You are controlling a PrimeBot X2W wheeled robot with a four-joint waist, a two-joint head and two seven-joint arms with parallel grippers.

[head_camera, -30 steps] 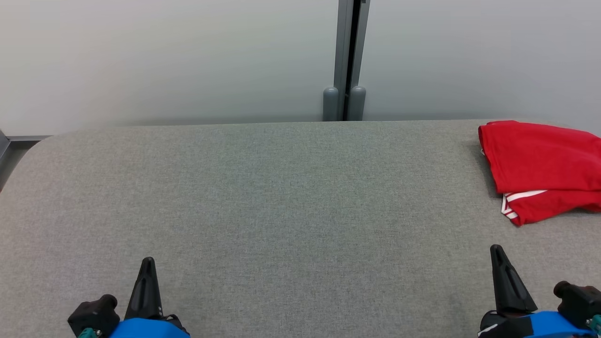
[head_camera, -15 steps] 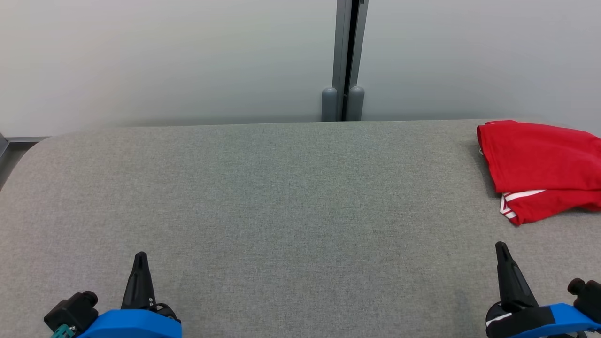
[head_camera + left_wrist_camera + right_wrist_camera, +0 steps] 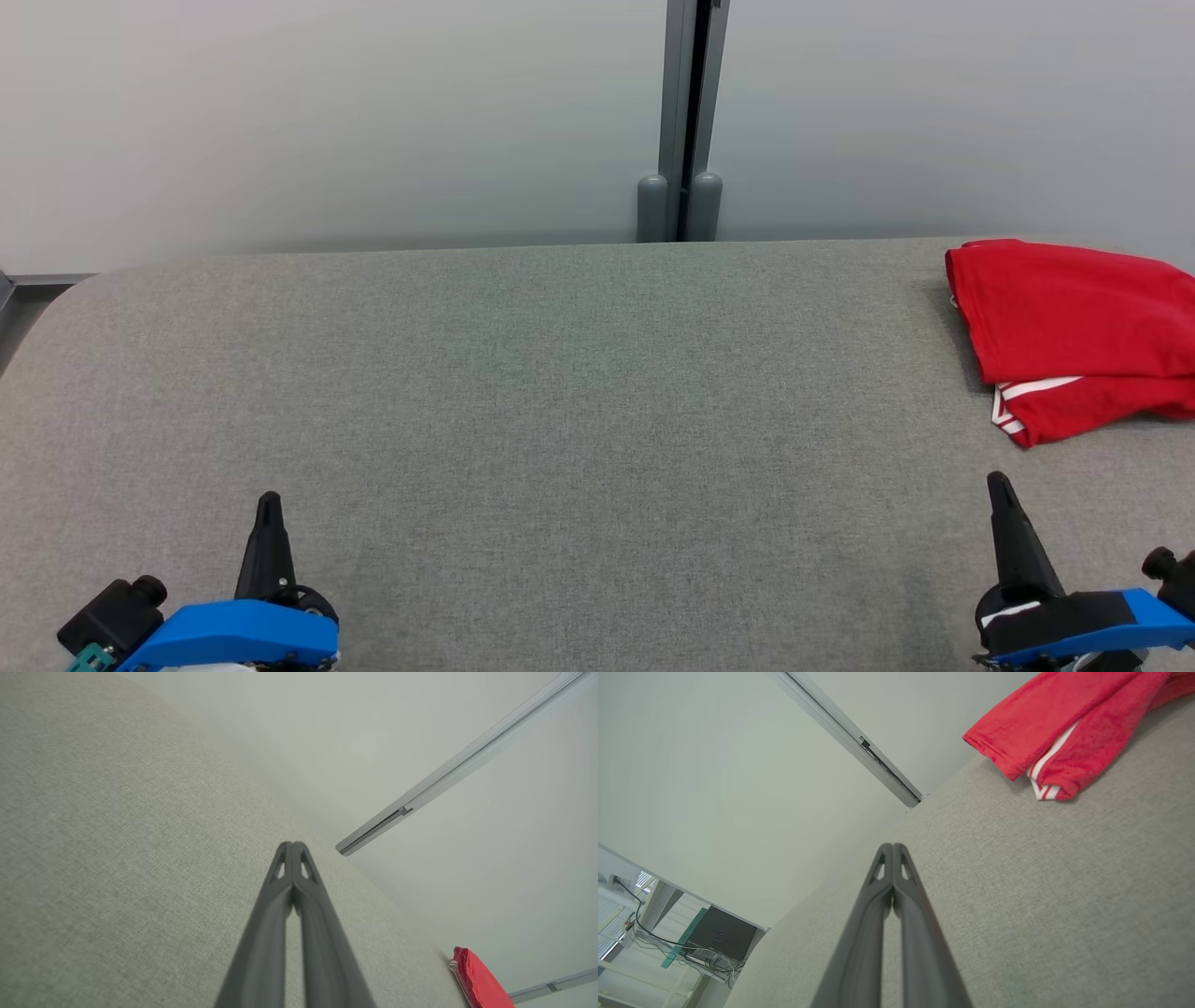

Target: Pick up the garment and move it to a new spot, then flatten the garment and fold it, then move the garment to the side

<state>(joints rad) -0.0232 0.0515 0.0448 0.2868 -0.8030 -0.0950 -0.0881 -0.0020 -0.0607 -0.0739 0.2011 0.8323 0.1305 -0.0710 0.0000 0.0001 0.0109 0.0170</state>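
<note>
The garment (image 3: 1074, 331) is red with white stripes at one hem and lies folded at the far right of the grey fabric surface (image 3: 560, 392). It also appears as a red garment (image 3: 1069, 728) at the top right of the right wrist view and as a small red garment (image 3: 481, 980) at the lower right of the left wrist view. My left gripper (image 3: 269, 509) sits at the lower left, shut and holding nothing. My right gripper (image 3: 999, 490) sits at the lower right, shut and holding nothing, a short way in front of the garment. In both wrist views the fingertips touch: left gripper (image 3: 292, 847), right gripper (image 3: 892, 848).
A pale wall with a grey vertical post (image 3: 686, 121) runs behind the surface. The surface's rounded left corner (image 3: 56, 299) drops off at the far left. A dark box with cables (image 3: 717, 938) stands beyond the surface in the right wrist view.
Both grippers have moved a little, the left one sliding left and slightly up, the right one slightly right. The garment has stayed where it was.
</note>
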